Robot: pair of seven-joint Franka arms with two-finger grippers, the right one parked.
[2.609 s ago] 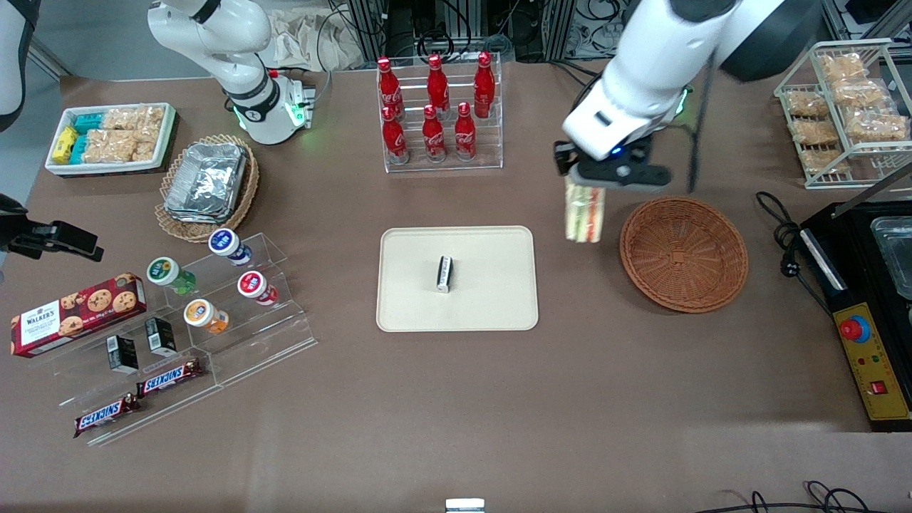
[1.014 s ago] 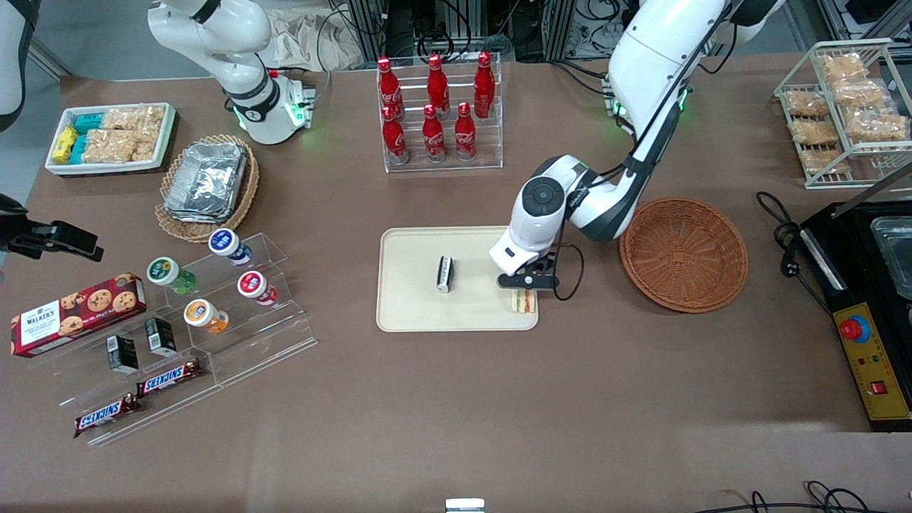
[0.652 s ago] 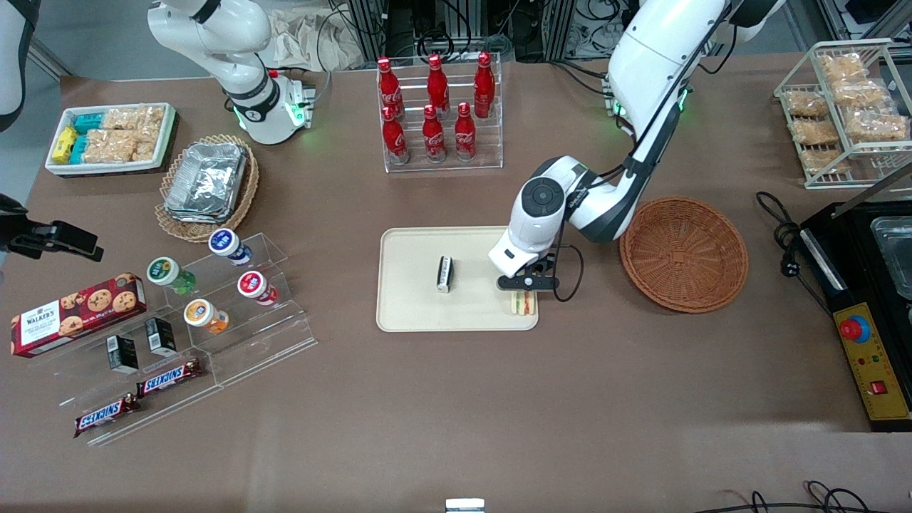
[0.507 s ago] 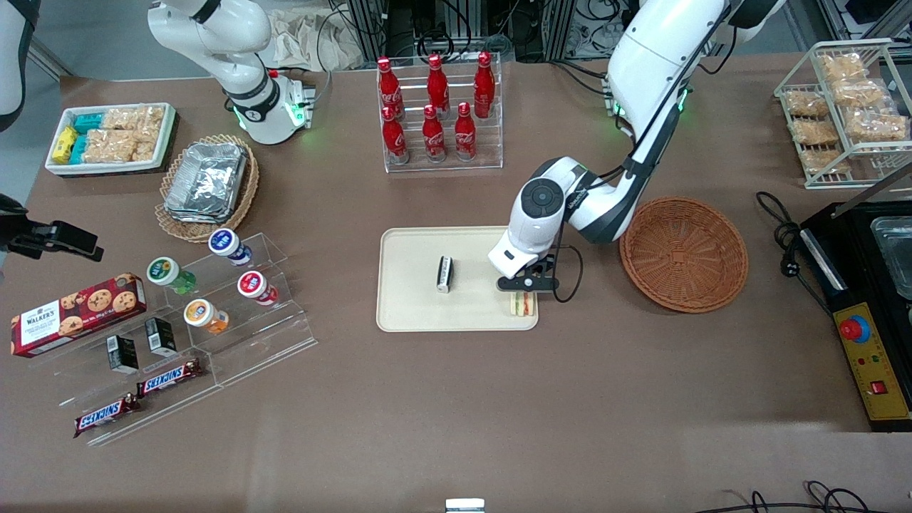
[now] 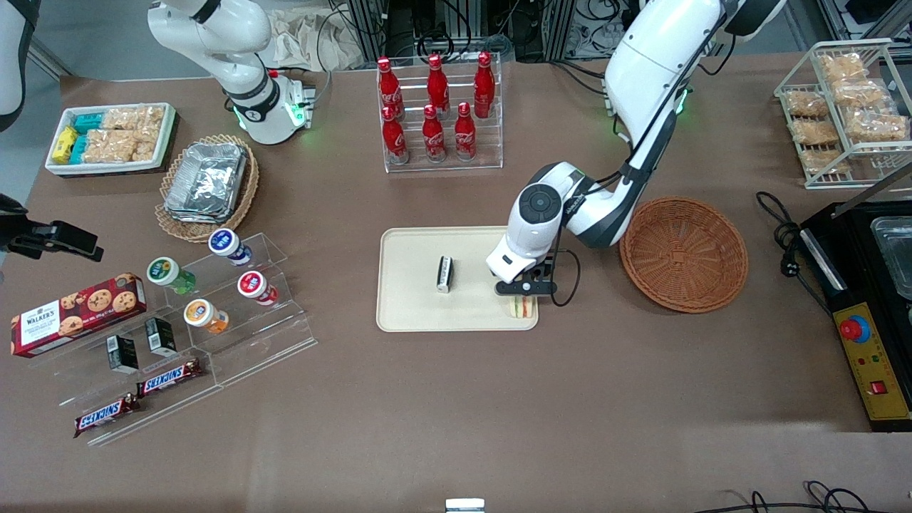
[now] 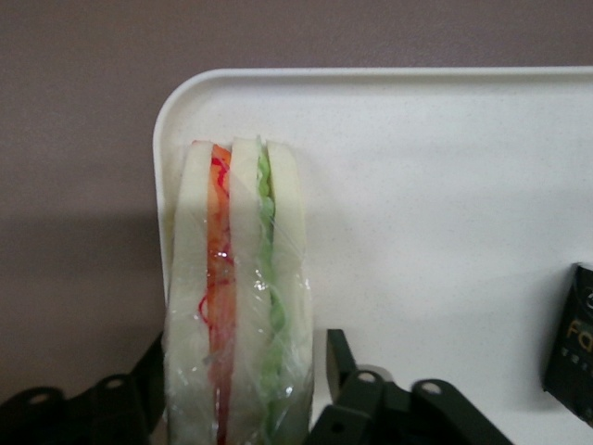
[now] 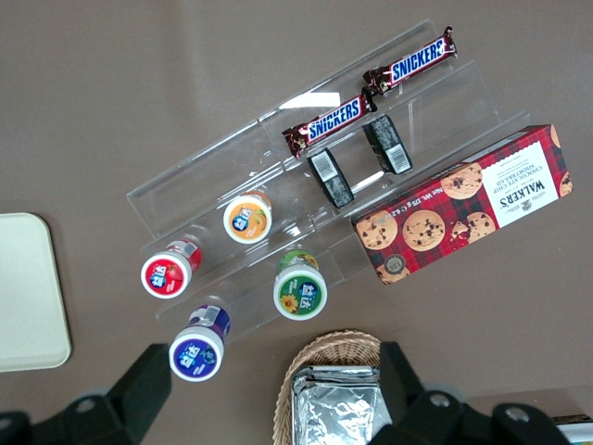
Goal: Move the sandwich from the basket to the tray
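The sandwich [image 5: 522,307] stands on its edge in the corner of the tray [image 5: 413,306] nearest the front camera, on the side toward the basket [image 5: 684,254], its wrapped filling layers facing up. The gripper [image 5: 525,288] is directly above it, and in the wrist view the fingers [image 6: 357,394] stand spread on either side of the sandwich [image 6: 239,297] with a gap visible at one side, so it looks released. The placing step appears done; the next move calls for a straight lift clear of the wedge without tipping it. A small dark packet [image 5: 444,273] lies mid-tray, well apart. The basket sits empty on the desk [image 5: 456,399].
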